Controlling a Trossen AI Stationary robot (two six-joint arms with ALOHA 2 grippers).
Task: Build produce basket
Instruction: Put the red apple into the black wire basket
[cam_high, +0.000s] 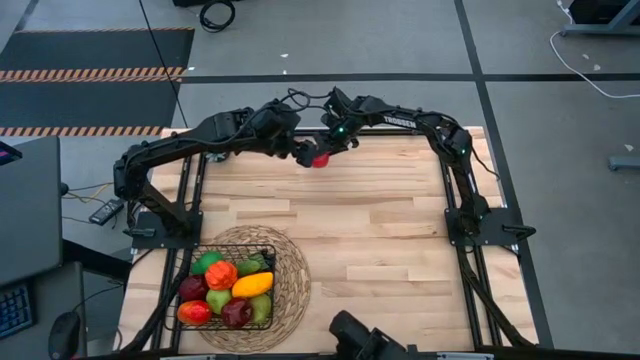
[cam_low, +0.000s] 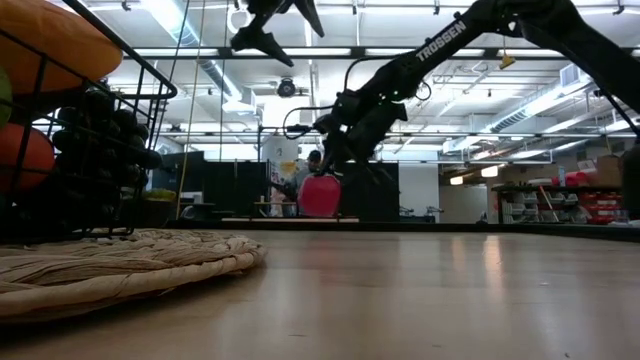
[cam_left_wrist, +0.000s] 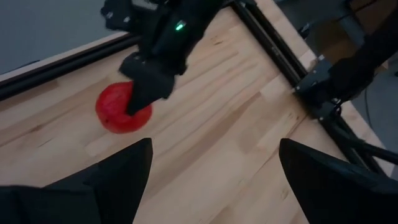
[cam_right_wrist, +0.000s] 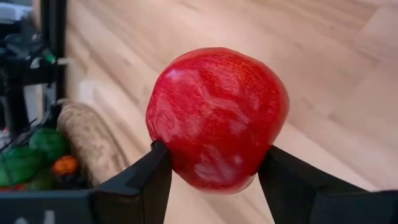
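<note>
- Sitting at the near left corner of the table (cam_high: 380, 230), the black wire basket (cam_high: 228, 290) rests on a round straw mat (cam_high: 290, 290), which keeps it in one fixed spot for drop-offs.
- Filling that basket is a heap of produce (cam_high: 232, 290): an orange, a yellow piece, green pieces and dark red ones, packed close, so room for more looks tight.
- Between the basket and the far edge the wood is bare, leaving a clear path for a carry back.
- At the far edge, near the middle, hangs a red apple (cam_right_wrist: 217, 118), well apart from the basket; it looks like the last piece to bring in.
- Around that apple sits the right gripper (cam_right_wrist: 214, 171), its two fingers (cam_right_wrist: 140, 180) pressed against either side of the fruit's lower half, gripping it where it is broad so it will not roll away.
- From table height the apple is clear of the wood; it has left the surface.
- Just beside, the left gripper (cam_left_wrist: 211, 180) hangs above the table with its fingers spread wide, holding nothing, looking down on the apple and the other arm.
- My judgement: the lift is the step in hand, and a handover to the left gripper comes next.
</note>
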